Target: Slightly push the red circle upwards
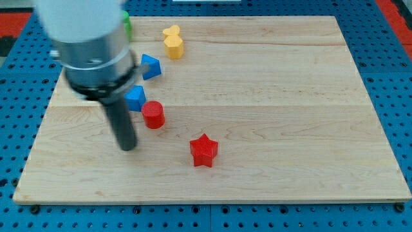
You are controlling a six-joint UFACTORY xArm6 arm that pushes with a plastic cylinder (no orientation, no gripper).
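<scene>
My tip [129,147] is set just lower-left of the red circle [153,115] — no hand is fitted — a blue block [135,98] touching it above-left, bare tabletop [290,96] rightward.

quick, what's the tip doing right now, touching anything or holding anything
My tip: holds nothing; it is a bare rod. It sits down-left of the red circle, apart from it.

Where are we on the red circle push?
Done: my tip is down on the board, toward the view's bottom-left of the red circle, with a gap between them. In hand: lining up beneath it; not yet directly below. Left: the contact and the short push toward the view's top. The blue block sits against the circle's upper left, so a skewed push may nudge it.
</scene>
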